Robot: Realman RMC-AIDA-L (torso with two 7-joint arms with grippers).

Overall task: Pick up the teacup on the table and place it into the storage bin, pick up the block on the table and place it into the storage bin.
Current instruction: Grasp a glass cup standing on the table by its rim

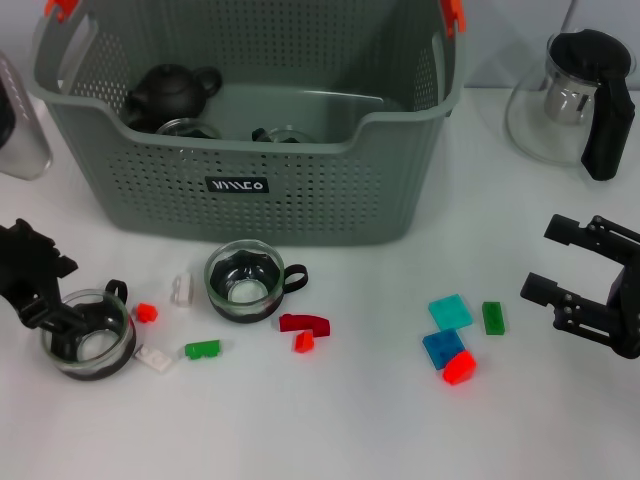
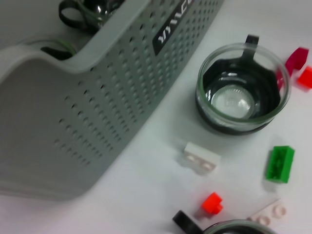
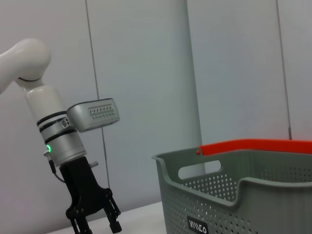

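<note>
Left hand point(image 1: 62, 318) spread over the rim of the clear glass teacup with black base point(image 1: 88, 335); risked slipping off smooth glass, scattering the small red block point(image 1: 146, 313) beside it.

The storage bin point(image 1: 250, 150) fills the upper middle of the head view, with a teapot point(image 1: 170, 92) inside at its upper left. Just below the bin stands a teacup point(image 1: 243, 282); another teacup point(image 1: 88, 335) sits at lower left, small blocks point(image 1: 200, 350) between them. More blocks point(image 1: 452, 338) cluster lower right; a glass pot point(image 1: 565, 100) stands upper right
</note>
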